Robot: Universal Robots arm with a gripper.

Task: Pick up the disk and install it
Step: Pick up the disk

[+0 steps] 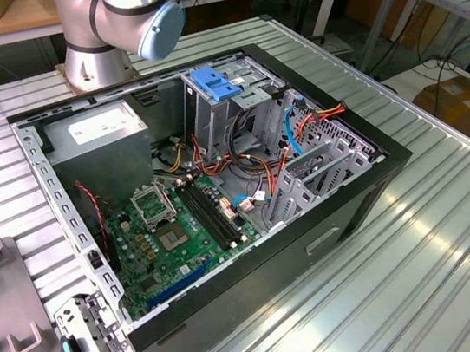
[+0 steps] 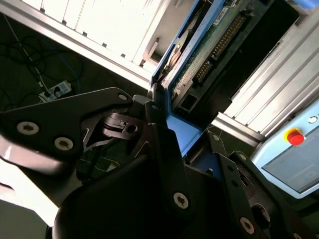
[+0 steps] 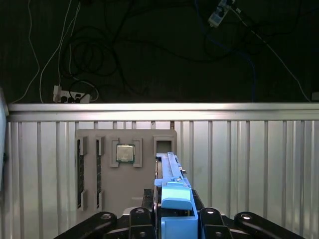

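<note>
The disk (image 2: 209, 59) is clamped in the pincer (image 2: 184, 122), its green circuit-board face and row of connector pins turned toward the camera in the second wrist view, with a blue side rail running along the edge next to one of the fingers (image 2: 160, 149). In the first wrist view the disk (image 3: 172, 191) appears edge-on, a narrow blue-railed slab between the closed jaws. Its long axis runs straight out from the pincer, so grip and disk form one line. Beyond its far end lies a grey parts tray (image 3: 99, 199) carrying a processor chip (image 3: 125, 153), resting on the ribbed aluminium bench (image 3: 249, 164). The disk has cleared the tray. In the exterior view the open computer case (image 1: 382, 160) fills the centre of the frame. Its metal drive cage (image 1: 210, 122), topped by a blue latch (image 1: 218, 85), stands at upper centre, the green motherboard (image 1: 182, 236) is at lower centre, and a grey power supply box (image 1: 94, 139) is at upper left. The arm (image 1: 121, 17) rises at the top edge of that frame. The install appears not yet done: the disk is in the grip, away from the cage.
</note>
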